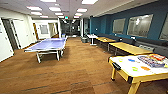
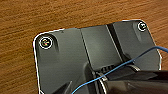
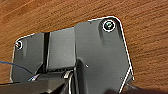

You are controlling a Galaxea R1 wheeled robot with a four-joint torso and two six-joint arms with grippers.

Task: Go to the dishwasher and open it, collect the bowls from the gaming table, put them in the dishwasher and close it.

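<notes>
Four bowls (image 1: pixel 138 65) (small, flat-looking) dot the gaming table (image 1: pixel 125 72).

Wood-grain floor (image 1: pixel 75 67) with a dull sheen; gaming table (image 1: pixel 125 65) has a glossy white surface; ping-pong table (image 1: pixel 47 44) looks smooth, matt blue.
</notes>
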